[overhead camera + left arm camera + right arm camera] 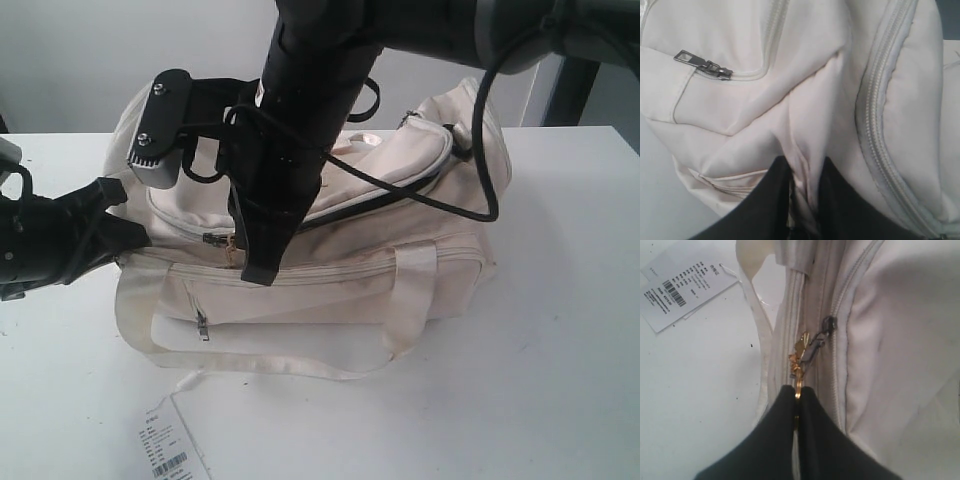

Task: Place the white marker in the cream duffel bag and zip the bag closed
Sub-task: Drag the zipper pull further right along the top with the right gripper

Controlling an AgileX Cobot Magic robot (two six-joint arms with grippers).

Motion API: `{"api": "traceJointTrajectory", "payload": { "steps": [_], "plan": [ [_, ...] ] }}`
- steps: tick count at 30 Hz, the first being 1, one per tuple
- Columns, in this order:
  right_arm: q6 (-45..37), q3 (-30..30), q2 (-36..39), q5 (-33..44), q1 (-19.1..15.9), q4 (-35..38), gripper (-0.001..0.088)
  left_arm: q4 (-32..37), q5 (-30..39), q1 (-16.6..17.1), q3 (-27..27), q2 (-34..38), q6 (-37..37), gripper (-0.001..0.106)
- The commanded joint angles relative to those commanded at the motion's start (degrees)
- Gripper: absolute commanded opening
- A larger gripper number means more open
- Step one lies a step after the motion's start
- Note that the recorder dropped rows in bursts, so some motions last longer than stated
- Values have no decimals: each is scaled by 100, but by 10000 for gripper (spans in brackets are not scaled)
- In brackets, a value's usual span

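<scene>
Can't spot the marker in any view, so my guess is it's already inside the bag [450, 270] and only the zipping is left.

The right end effector [797, 392] is clenched on the gold pull [801, 346] of the top zipper. In the exterior view that's left of centre on the bag. From there the zipper curves away toward the upper right of the frame, with a dark gap showing along it, so it looks open that way. The long axis of the move is along the bag's length, left to right in the frame. The right arm is the one on it. A second, grey pull [824, 329] sits just beside the gold one, and I can't tell which slider does what.

The left end effector [804, 162] is pinched on a fold of fabric at the bag's left end, near a silver pocket pull [702, 65]. Looks like an anchor for the tug.

In the way: the arm's own black cable [483, 140] drapes over the bag's right half, right by the zipper line. The paper tag [172, 448] lies on the surface [560, 380] at lower left, well apart from it all.
</scene>
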Motion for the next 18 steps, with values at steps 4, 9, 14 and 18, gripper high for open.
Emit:
{"api": "traceJointTrajectory", "payload": {
  "steps": [4,9,14,18],
  "plan": [
    [0,0,0,43,0,-28,0,0,0,0,0,0,0,0],
    [0,0,0,64,0,-112,0,0,0,0,0,0,0,0],
    [11,0,0,169,0,-169,0,0,0,0,0,0,0,0],
    [11,0,0,191,0,-178,0,0,0,0,0,0,0,0]
  ]
}}
